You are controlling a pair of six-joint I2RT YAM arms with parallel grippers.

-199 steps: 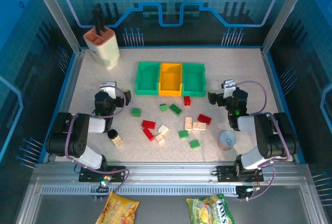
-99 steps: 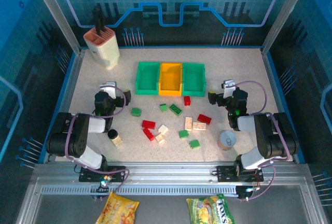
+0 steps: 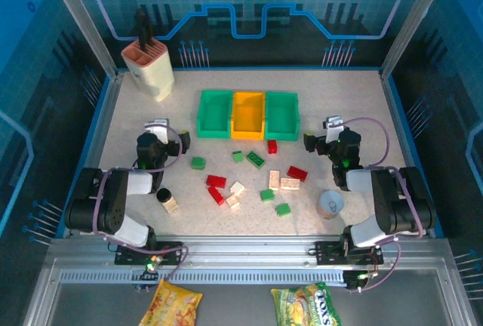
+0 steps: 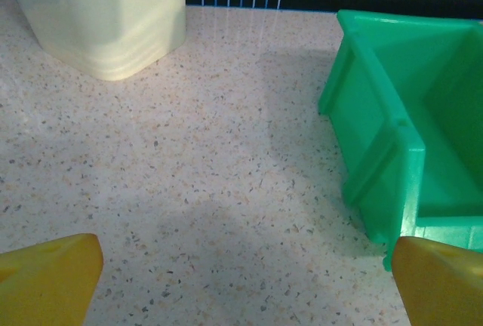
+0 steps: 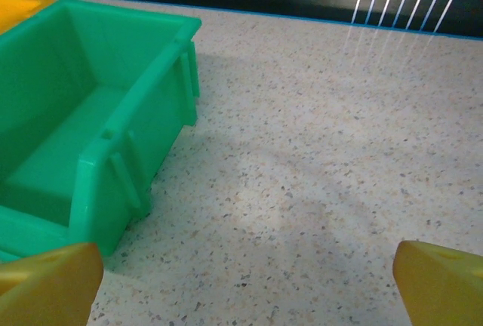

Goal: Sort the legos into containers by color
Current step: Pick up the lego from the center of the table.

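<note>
Three containers stand in a row at mid-table: a green bin (image 3: 214, 113), an orange-yellow bin (image 3: 247, 115) and a second green bin (image 3: 281, 115). Red, green and cream legos lie scattered in front of them, among them a red one (image 3: 216, 181), a green one (image 3: 198, 163) and a cream one (image 3: 290, 183). My left gripper (image 3: 169, 136) (image 4: 245, 273) hovers, left of the bins, open over bare table, with the left green bin (image 4: 392, 137) ahead to its right. My right gripper (image 3: 321, 137) (image 5: 249, 273) is open and empty, right of the right green bin (image 5: 90, 130).
A tall cream-and-pink holder (image 3: 148, 66) (image 4: 106, 16) stands at the back left. A round grey cup (image 3: 330, 204) sits near the right arm. A small tan piece with a black cap (image 3: 167, 201) lies by the left arm. Two snack bags (image 3: 175, 305) lie below the table's front rail.
</note>
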